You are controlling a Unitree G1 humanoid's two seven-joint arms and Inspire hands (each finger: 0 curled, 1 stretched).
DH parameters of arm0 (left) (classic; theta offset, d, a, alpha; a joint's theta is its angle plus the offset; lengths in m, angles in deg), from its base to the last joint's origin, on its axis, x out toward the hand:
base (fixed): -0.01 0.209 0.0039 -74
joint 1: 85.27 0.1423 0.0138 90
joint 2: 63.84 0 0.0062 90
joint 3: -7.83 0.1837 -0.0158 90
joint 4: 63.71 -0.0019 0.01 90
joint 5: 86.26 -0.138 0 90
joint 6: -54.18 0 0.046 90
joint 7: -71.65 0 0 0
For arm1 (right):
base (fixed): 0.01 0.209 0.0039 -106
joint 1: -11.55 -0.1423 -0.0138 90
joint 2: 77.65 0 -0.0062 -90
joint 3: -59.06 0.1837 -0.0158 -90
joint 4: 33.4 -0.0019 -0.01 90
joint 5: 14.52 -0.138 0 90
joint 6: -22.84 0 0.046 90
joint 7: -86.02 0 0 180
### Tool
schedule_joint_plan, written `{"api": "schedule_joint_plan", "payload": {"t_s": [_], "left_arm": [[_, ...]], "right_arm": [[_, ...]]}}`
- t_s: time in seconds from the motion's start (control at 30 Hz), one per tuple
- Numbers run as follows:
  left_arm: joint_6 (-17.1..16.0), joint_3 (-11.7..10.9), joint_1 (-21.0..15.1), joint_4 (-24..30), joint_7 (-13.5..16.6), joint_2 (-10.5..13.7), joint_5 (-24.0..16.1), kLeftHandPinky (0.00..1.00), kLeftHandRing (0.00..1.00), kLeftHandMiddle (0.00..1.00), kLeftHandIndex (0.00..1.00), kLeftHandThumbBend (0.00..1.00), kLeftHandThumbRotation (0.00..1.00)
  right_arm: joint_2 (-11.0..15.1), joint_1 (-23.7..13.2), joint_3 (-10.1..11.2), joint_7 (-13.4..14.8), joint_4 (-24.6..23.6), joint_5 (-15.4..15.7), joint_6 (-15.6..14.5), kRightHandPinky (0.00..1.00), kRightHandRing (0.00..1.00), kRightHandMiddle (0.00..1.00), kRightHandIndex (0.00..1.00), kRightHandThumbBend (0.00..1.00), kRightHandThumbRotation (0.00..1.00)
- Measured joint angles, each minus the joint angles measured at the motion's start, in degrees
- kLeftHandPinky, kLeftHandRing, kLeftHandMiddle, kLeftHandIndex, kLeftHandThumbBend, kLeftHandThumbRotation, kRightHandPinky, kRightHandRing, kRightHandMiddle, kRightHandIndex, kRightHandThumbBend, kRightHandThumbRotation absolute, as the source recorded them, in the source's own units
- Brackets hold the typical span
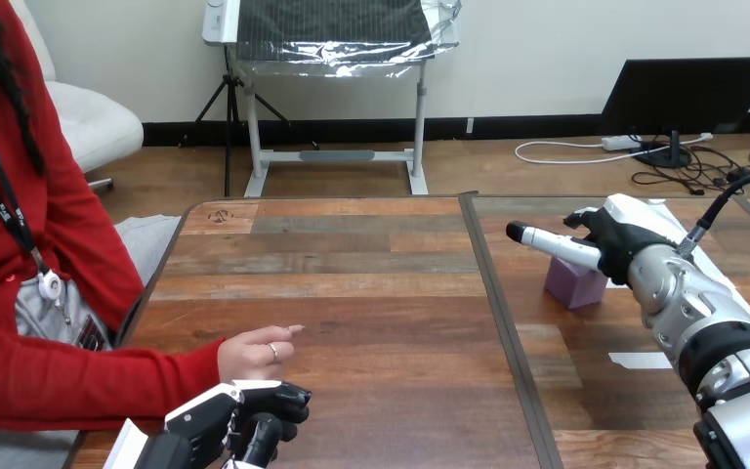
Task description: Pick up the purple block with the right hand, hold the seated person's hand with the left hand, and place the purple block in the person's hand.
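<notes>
the wooden table [352, 264] has a dark line running down it, a bit to the right of the middle.

the purple block [572, 283] sits on the table on the right side of that line. it is flat on the wood and stands straight. the right hand [613, 246] is over the block and just behind it, and it hides the top right part of the block. the right hand is very close to the block, but i cannot tell if it touches it. this hand is spread, not closed on the block. the silver right arm [703, 322] comes in from the bottom right corner.

the person's hand [254, 354] is on the left side of the table, near the front edge. it comes out of a red sleeve [88, 376] and points to the right, low over the wood.

the left hand [244, 410] is just below the person's hand, closer to the front edge. its fingers [283, 398] are curled in toward its own palm. they are not wrapped around the person's hand. the two hands are right next to each other, and i cannot tell if they touch.

the purple block is far from both of these hands, across the dark line.
</notes>
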Motion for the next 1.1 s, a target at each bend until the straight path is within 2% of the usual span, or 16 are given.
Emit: {"api": "schedule_joint_plan", "payload": {"t_s": [0.23,0.53,0.63,0.67,0.87,1.1], "left_arm": [[0.03,0.00,0.07,0.00,0.00,0.01,-0.01,0.57,0.64,0.66,0.64,0.43,0.85],[0.02,0.00,0.07,0.00,0.00,0.01,-0.04,0.57,0.64,0.66,0.64,0.43,0.85],[0.02,0.00,0.07,0.00,0.00,0.01,-0.04,0.57,0.64,0.66,0.64,0.43,0.85],[0.02,0.00,0.07,0.00,0.00,0.01,-0.04,0.57,0.64,0.66,0.64,0.43,0.85],[0.02,0.00,0.09,0.00,0.00,0.01,-0.03,0.57,0.64,0.67,0.65,0.44,0.86],[0.03,0.00,0.17,0.00,0.00,0.01,-0.04,0.58,0.65,0.67,0.65,0.44,0.86]], "right_arm": [[0.00,-0.03,-0.02,-0.60,0.00,0.01,-0.11,0.63,0.77,0.81,0.90,0.84,1.00],[0.03,-0.10,-0.19,-0.75,-0.01,0.46,-0.11,0.57,0.69,0.74,0.84,0.83,1.00],[0.08,-0.27,-0.32,-0.75,-0.01,0.76,-0.11,0.54,0.65,0.70,0.79,0.83,1.00],[0.10,-0.32,-0.35,-0.75,-0.01,0.84,-0.11,0.51,0.62,0.67,0.75,0.82,1.00],[0.14,-0.62,-0.51,-0.59,-0.02,1.25,-0.10,0.46,0.58,0.63,0.65,0.82,1.00],[-0.05,-0.59,-0.48,1.13,0.04,1.24,0.05,0.41,0.52,0.56,0.53,0.82,1.00]]}}
